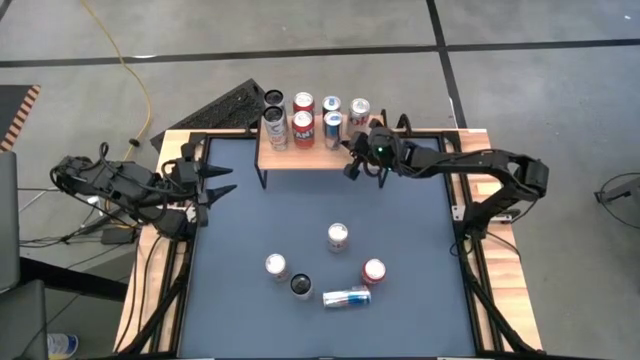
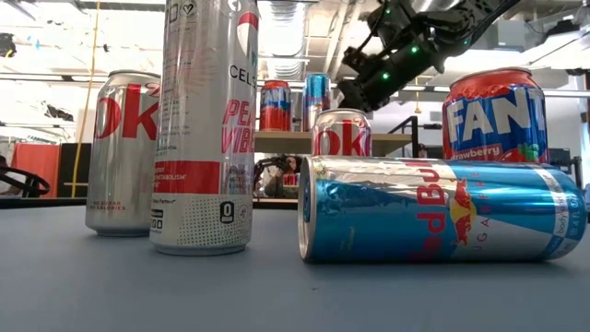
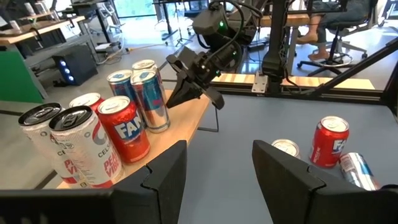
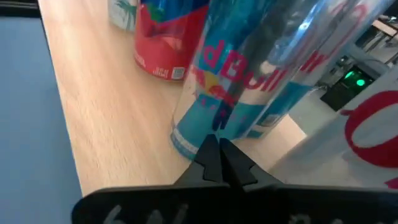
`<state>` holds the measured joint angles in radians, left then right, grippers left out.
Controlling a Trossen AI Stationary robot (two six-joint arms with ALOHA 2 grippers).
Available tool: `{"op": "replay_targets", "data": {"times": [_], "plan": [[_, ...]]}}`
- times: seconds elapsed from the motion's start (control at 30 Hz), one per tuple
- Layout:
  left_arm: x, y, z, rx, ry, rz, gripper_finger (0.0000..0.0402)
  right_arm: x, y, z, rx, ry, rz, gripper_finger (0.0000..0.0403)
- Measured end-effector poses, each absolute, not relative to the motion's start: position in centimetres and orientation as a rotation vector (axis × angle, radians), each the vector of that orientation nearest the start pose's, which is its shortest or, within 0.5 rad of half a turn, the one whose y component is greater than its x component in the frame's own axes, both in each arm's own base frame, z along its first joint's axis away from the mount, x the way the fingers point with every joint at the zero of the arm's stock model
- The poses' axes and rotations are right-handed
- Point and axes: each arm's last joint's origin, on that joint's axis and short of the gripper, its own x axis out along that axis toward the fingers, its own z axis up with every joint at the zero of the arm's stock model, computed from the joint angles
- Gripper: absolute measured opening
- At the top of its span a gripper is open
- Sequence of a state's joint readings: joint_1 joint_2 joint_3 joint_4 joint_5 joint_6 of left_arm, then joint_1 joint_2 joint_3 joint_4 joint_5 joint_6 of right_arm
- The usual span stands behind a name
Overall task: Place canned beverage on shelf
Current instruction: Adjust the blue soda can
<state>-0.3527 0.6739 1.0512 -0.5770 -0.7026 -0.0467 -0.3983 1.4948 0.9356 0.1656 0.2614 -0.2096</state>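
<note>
**A:** Where do your cans stand now?

**B:** Look at the shelf at the far edge of your table: seven cans stand upright on its wooden top, among them the blue Red Bull can in the front row.

**A:** And your right gripper?

**B:** It sits at the shelf's right end, low over the wood. Its fingers are pressed together, tip against tip, with nothing between them. The Red Bull can stands just beyond the tips; whether they touch it, you cannot tell.

**A:** Your left gripper?

**B:** It waits at the table's left edge, well apart from the shelf, fingers spread partway and empty.

**A:** What else lies on your table?

**B:** Near the front, four cans stand upright and one Red Bull can lies on its side.
</note>
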Motion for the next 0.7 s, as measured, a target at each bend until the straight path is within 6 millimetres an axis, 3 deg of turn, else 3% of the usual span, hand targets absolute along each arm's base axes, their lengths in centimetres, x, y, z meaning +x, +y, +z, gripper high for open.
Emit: {"op": "replay_targets", "data": {"times": [0.7], "plan": [[10.73,-1.91,39.71,0.052,0.158,0.372,0.0174,30.15,-13.42,25.62,-0.177,0.405,-0.570,0.0000]]}}
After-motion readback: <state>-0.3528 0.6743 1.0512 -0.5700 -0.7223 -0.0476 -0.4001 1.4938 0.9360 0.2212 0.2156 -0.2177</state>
